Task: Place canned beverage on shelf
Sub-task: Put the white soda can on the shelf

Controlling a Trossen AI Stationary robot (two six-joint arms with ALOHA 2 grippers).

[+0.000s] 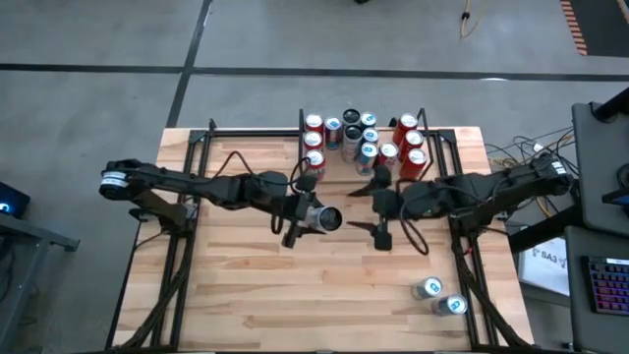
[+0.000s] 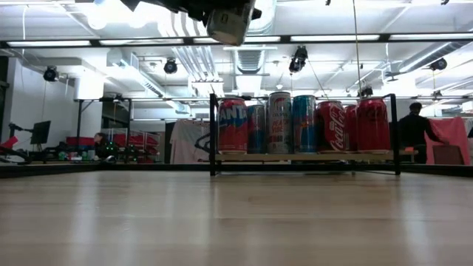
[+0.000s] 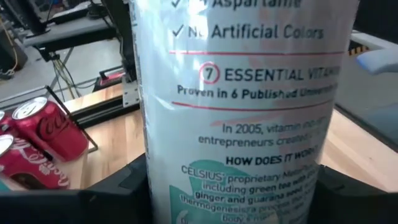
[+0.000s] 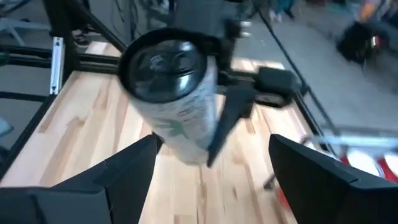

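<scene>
- Left gripper [image 1: 308, 218] hung above the middle of the table, its fingers clamped on either side of a white can [image 1: 325, 218] that was tilted but roughly upright in the air, dark end toward the right arm.
- From the left wrist, that can [image 3: 242, 112] filled the picture, printed text across it, with a dark finger [image 3: 93, 193] pressed against each side.
- Right gripper [image 1: 378, 206] faced the can from just beside it, jaws spread wide and holding nothing; the right wrist view showed the can [image 4: 171, 87] ahead, apart from its own fingers [image 4: 112, 180].
- Behind both grippers, the shelf [image 1: 423, 138] sat at the far edge of the table, crowded with upright red, blue and silver cans [image 1: 366, 138].
- In the low view, those cans [image 2: 303, 124] stood in a row on the shelf [image 2: 303, 157], and the held can [image 2: 228, 24] hung high above the tabletop [image 2: 236, 222].
- Two more cans [image 1: 439, 295] lay near the table's near right corner, well apart from the arms.
</scene>
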